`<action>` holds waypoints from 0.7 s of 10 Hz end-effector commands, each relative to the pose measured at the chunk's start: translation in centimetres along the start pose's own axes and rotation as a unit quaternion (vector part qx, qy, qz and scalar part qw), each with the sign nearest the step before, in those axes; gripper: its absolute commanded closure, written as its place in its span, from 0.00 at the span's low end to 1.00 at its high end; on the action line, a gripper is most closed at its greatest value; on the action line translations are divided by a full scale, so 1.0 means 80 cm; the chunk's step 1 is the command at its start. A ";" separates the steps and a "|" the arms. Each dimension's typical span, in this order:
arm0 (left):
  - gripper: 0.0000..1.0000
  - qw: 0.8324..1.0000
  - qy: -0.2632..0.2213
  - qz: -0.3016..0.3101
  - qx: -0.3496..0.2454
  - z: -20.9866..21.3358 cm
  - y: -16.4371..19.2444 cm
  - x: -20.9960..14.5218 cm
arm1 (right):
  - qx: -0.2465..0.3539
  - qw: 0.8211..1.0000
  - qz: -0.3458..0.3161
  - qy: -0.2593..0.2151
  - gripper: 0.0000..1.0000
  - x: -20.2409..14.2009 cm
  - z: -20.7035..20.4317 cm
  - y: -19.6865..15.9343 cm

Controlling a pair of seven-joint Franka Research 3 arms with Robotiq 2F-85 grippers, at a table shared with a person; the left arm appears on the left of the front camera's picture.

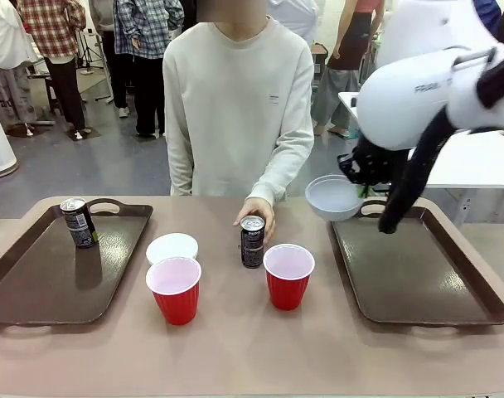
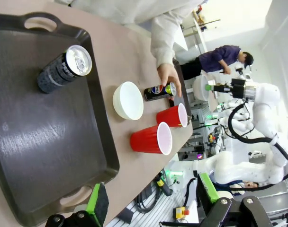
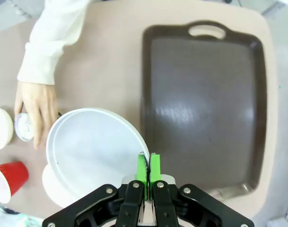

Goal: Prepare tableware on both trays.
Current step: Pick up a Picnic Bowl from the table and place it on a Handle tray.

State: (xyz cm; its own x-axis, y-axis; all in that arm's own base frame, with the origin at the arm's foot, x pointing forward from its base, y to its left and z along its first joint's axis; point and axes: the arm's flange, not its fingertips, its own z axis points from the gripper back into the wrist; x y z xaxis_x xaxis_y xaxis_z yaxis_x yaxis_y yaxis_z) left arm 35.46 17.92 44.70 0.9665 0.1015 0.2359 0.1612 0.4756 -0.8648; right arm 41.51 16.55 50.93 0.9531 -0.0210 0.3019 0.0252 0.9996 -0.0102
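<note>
My right gripper (image 1: 364, 186) is shut on the rim of a white bowl (image 1: 335, 197), holding it in the air over the left edge of the right tray (image 1: 418, 274). In the right wrist view the green pads (image 3: 143, 168) pinch the bowl's (image 3: 92, 146) edge beside that bare tray (image 3: 205, 109). The left tray (image 1: 45, 278) carries one black can (image 1: 79, 222). On the table between the trays sit a second white bowl (image 1: 172, 247), two red cups (image 1: 174, 288) (image 1: 288, 274) and another can (image 1: 252, 240) under the person's hand (image 1: 256, 211). My left gripper (image 2: 153, 198) is open beside the left tray (image 2: 40, 142).
The person stands at the far side of the table, one arm reaching to the middle can (image 2: 159, 91). The left wrist view also takes in the can (image 2: 64, 68) on the tray, the bowl (image 2: 128, 100) and both cups (image 2: 152, 139) (image 2: 172, 115).
</note>
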 end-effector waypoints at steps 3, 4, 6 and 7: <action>0.00 1.000 0.001 -0.003 -0.006 0.003 0.000 -0.002 | 0.010 1.000 0.007 0.007 0.97 -0.019 -0.006 -0.018; 0.00 1.000 0.001 -0.003 -0.006 0.003 0.000 -0.002 | 0.022 1.000 0.014 0.009 0.97 -0.042 -0.005 -0.046; 0.00 1.000 0.001 -0.003 -0.006 0.003 0.000 -0.002 | 0.068 0.998 0.003 0.014 0.97 -0.090 -0.001 -0.115; 0.00 1.000 0.001 -0.003 -0.006 0.003 0.000 -0.002 | 0.071 0.997 -0.016 0.018 0.97 -0.086 -0.007 -0.127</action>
State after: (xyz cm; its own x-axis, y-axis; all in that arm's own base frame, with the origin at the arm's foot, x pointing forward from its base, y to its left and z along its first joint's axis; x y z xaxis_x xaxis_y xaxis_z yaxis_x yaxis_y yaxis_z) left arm 35.47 17.94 44.67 0.9666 0.1016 0.2352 0.1605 0.4754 -0.8650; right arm 35.37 7.97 48.42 0.9635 -0.0304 0.2661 0.0071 0.9961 0.0880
